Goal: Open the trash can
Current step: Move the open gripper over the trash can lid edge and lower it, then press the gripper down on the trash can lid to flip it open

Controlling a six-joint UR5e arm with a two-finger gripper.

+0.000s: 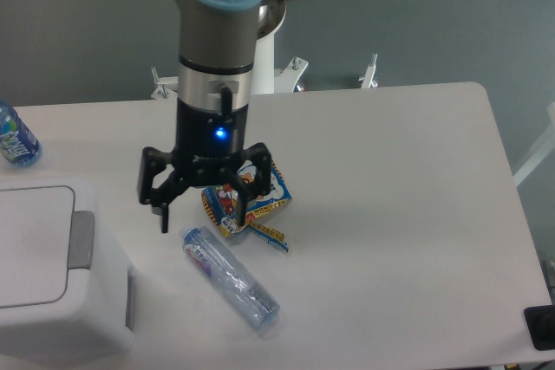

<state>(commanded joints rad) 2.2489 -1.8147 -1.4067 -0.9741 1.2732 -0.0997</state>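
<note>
The trash can (52, 275) is a large white boxy bin at the lower left of the table, its flat lid (30, 244) lying closed and a grey push-button strip (81, 240) on its right edge. My gripper (206, 212) hangs open above the table, to the right of the bin and apart from it. Its left fingertip (164, 221) is roughly level with the grey strip, about a hand's width away. Nothing is between the fingers.
A colourful snack packet (251, 201) lies partly behind the gripper. A clear plastic bottle (229, 278) lies below it. A blue-labelled bottle (16, 138) stands at the far left edge. The arm's base (260, 67) is at the table's back.
</note>
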